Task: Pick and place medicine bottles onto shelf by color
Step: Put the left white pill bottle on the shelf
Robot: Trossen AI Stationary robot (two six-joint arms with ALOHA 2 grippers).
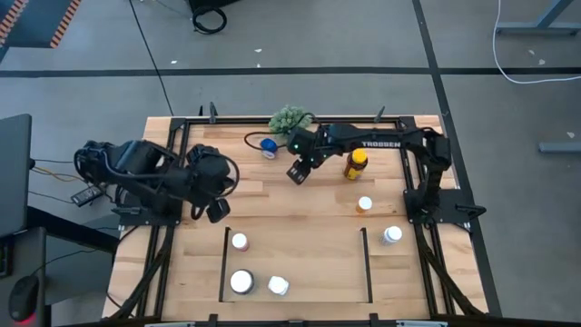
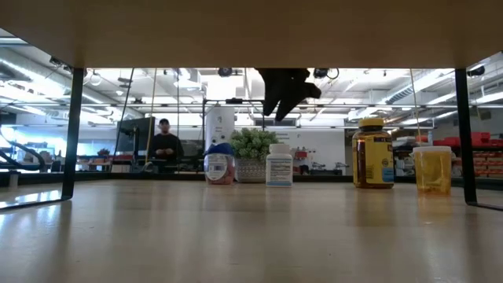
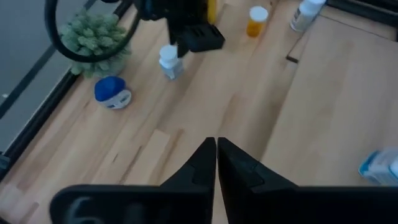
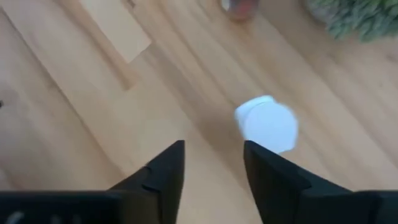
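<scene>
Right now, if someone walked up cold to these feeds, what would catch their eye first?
Probably the right gripper, open and hovering at the table's far middle, above a small white-capped bottle. Next, the large amber bottle with the yellow cap standing just to its right, and the green spiky plant ball at the far edge. Then the black-strip shelf bay at the near edge, holding three white-capped bottles, with the shut left gripper parked beside its left strip.
</scene>
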